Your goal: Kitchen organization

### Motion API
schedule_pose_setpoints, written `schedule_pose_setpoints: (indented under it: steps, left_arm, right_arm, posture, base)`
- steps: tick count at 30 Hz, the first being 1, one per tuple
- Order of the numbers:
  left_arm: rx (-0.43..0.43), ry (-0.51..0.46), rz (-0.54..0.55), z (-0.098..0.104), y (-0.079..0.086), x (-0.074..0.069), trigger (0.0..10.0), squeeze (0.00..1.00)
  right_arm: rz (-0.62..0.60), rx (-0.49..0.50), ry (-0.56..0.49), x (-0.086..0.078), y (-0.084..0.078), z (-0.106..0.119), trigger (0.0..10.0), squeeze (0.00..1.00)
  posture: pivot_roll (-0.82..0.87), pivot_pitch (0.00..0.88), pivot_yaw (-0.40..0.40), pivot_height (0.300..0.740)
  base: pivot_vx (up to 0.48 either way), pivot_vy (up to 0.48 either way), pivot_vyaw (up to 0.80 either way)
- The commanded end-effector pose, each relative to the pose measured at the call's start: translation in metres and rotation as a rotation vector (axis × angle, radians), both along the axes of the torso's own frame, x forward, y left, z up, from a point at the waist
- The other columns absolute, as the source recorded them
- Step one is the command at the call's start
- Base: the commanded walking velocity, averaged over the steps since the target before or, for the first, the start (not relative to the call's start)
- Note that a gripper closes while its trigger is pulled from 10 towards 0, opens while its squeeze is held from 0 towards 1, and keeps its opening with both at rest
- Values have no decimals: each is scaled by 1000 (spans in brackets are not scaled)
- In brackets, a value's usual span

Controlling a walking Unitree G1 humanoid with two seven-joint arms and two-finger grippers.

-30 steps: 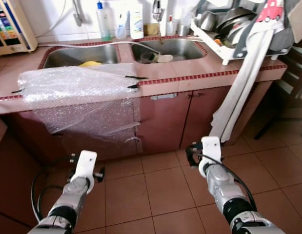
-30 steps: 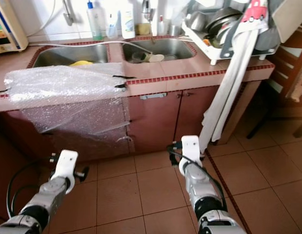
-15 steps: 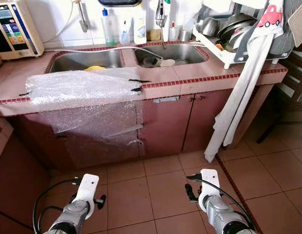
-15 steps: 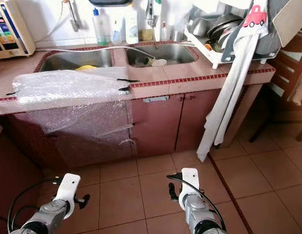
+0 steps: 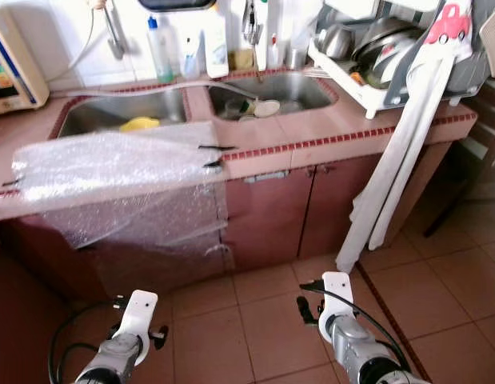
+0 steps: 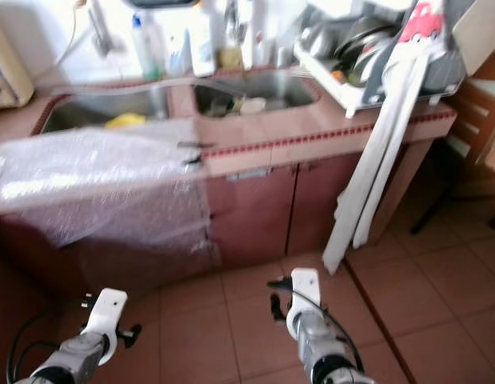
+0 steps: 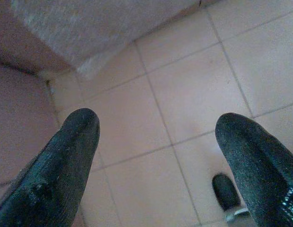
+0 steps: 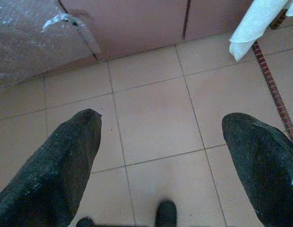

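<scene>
Two sink basins, one bubble wrap sheet, one dish rack, two cabinet doors

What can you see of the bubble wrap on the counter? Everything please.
The bubble wrap is a large clear, shiny sheet, crinkled and catching the light. It lies across the tiled counter in front of the left sink, then drapes over the front edge and hangs down over the cabinet front, its lower edge ragged and stopping short of the floor. Dark strips, apparently tape, sit at its right edge and one at its left. Neither gripper touches it.
</scene>
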State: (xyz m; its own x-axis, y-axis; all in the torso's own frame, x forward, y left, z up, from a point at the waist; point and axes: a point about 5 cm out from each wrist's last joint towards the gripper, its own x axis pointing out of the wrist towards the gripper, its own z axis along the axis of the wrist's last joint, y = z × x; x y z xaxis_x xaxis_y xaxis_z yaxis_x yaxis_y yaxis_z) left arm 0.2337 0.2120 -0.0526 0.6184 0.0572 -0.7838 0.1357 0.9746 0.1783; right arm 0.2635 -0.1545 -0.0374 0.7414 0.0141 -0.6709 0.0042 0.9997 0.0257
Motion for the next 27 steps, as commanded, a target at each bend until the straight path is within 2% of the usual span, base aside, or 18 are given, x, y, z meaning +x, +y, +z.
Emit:
schedule_pose_setpoints:
  steps: [1, 5, 10, 27]
  left_arm:
    - [-17, -2, -13, 0, -5, 1, 10000, 0]
    - [-15, 1, -12, -1, -5, 0, 10000, 0]
    - [-14, 0, -11, -1, -4, 0, 10000, 0]
    - [-33, 5, 18, -3, -3, -3, 10000, 0]
  right_arm:
    - [-18, -18, 8, -2, -10, -1, 10000, 0]
    - [-21, -13, 11, -3, -10, -2, 10000, 0]
    - [-31, -12, 18, -4, -11, -3, 10000, 0]
    - [-10, -30, 25, -5, -10, -4, 10000, 0]
  posture:
    - [-75, 0, 58, 740]
    - [-73, 3, 58, 740]
    - [-76, 5, 62, 740]
    - [-77, 0, 54, 740]
  base:
    - [334, 0, 0]
    - [317, 0, 0]
    - [0, 0, -81]
    - [0, 0, -776]
